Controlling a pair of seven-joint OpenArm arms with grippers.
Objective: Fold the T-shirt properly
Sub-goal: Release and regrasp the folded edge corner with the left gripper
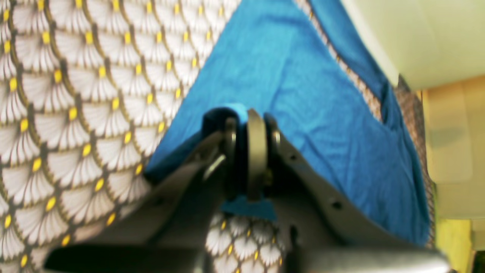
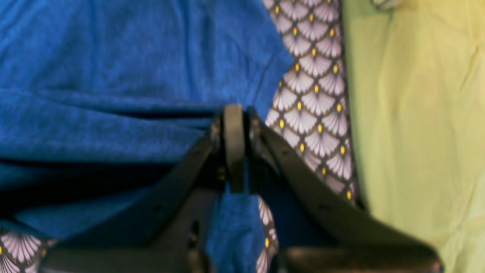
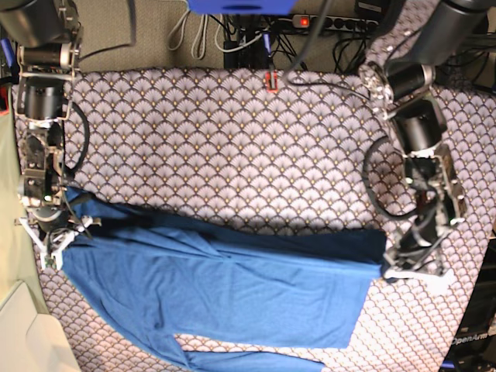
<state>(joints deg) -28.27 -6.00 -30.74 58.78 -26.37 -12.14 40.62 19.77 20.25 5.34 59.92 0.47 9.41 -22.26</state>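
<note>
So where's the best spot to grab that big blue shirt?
At its two far edges, one pincer from each end. The T-shirt lies stretched long across the patterned cloth, so end grips probably keep it taut. That is where the left pincer and right pincer are shut on it.

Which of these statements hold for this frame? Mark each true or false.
1. The left claw is shut on the T-shirt. True.
2. The right claw hangs open above the cloth. False: it is shut on a shirt edge.
3. The shirt lies on a scallop-patterned tablecloth. True.
4. The shirt is red. False: it is blue.
5. Both claws grip the same end of the shirt. False: they hold opposite ends.
</note>
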